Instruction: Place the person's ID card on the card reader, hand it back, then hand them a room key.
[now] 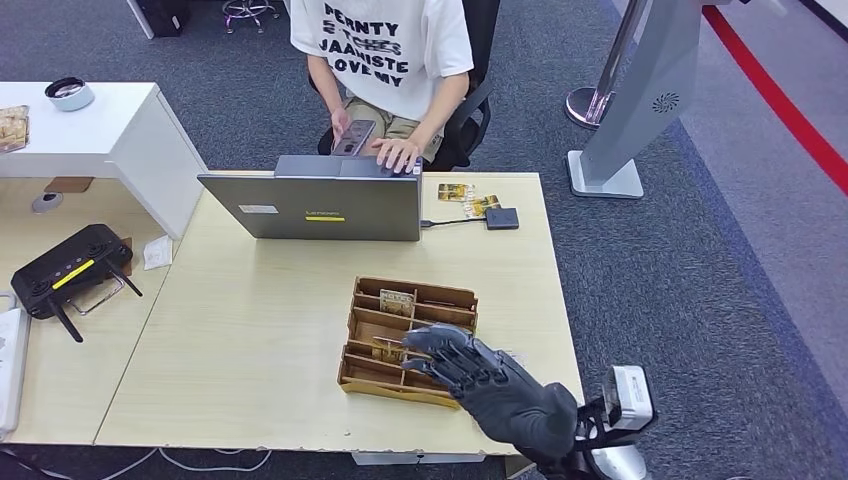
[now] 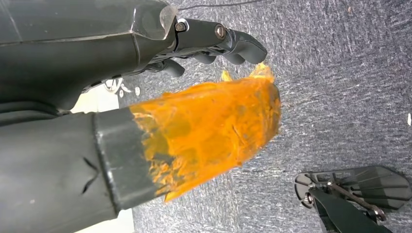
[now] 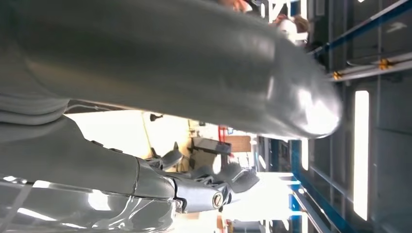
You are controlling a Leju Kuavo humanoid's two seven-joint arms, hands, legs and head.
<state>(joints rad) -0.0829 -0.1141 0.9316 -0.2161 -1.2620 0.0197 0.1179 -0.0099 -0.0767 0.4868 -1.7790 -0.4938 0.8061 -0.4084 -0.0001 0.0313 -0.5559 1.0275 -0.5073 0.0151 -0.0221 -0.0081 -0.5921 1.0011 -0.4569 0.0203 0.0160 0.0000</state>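
Right hand (image 1: 470, 365) reaches into the near tray (image 1: 363, 372) (for a key card, likely), grip unclear.

Dark grey robot hand (image 1: 470, 368); the other's thumb (image 2: 209, 131) wrapped in orange tape.
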